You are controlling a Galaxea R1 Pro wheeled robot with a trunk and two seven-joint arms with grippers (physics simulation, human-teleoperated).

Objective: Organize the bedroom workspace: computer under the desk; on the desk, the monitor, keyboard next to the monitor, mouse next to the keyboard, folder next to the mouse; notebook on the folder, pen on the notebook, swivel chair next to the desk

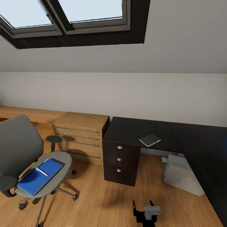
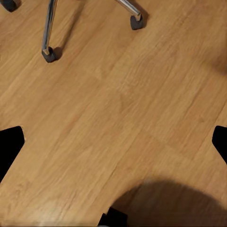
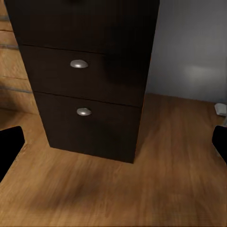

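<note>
The swivel chair (image 1: pixel 22 154) stands at the left on the wooden floor (image 1: pixel 94 201), well apart from the desk (image 1: pixel 132 130), and on its seat lies the blue folder (image 1: pixel 39 178) with the white pen (image 1: pixel 42 171) resting on top of it. On the black desk top near the corner lies the thin notebook (image 1: pixel 150 140), with the drawer unit (image 1: pixel 120 160) below it and the pale computer (image 1: pixel 181 175) on the floor under the desk at the right. The right gripper (image 1: pixel 143 209) hangs low over the floor in front of the drawers with its fingers spread wide and nothing between them, and the left gripper (image 2: pixel 113 142), seen from its wrist over bare floor near the chair's casters, is likewise spread wide and empty.
</note>
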